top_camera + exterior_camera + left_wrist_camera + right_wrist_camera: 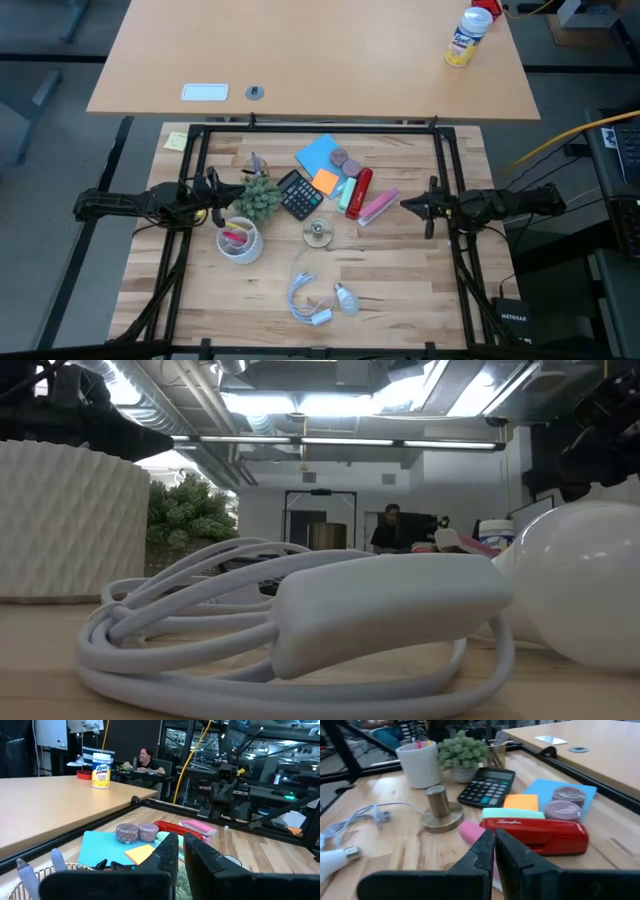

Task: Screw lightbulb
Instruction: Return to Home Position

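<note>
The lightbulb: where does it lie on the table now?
In the high view, the lightbulb lies near the front edge of the table, just right of the coiled white cable.

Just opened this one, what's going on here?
Nothing is being handled right now. The lightbulb lies on the table beside the coiled white cable, apart from the brass lamp base, which has no bulb in it. The left gripper hangs at the table's left side by the small plant, the right gripper at the right side. Both are shut and hold nothing.
</note>
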Motion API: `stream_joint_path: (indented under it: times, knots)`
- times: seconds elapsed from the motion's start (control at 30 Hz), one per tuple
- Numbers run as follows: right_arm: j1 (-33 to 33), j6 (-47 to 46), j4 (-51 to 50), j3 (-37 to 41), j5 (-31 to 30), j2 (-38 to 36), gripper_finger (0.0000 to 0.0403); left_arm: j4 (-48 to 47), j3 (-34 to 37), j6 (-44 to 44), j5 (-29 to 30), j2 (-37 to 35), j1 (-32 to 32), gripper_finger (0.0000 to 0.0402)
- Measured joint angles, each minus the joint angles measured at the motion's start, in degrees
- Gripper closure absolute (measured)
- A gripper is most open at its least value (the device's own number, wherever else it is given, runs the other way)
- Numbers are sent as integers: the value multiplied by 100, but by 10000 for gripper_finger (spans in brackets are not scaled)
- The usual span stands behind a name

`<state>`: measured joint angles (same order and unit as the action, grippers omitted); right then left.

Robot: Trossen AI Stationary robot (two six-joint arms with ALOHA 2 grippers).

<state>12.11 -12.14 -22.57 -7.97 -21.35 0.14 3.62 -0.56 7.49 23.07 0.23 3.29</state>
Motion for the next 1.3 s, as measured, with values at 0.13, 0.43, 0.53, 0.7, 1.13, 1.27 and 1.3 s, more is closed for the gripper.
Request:
stream_joint_path:
  times: [0.13, 0.43, 0.53, 0.7, 1.13, 1.27, 1.3]
  knots:
    - [-143, -2, 1, 4, 1, 0, 382, 0, 0, 0, 0, 0, 0, 380]
    - [-131, -2, -7, 11, 1, 0, 382, 0, 0, 0, 0, 0, 0, 380]
    - [-131, -2, -9, 11, 1, 0, 382, 0, 0, 0, 0, 1, 0, 380]
    - [-131, -2, -13, 11, 1, 0, 382, 0, 1, 0, 0, 0, 0, 380]
    - [-128, 0, -17, 13, 1, 0, 382, 0, 2, 0, 0, 0, 0, 380]
    - [-128, -1, -18, 13, 1, 0, 382, 1, 2, 0, 0, 0, 0, 380]
    - [-128, -1, -20, 13, 1, 0, 382, 0, 2, 0, 0, 0, 0, 380]
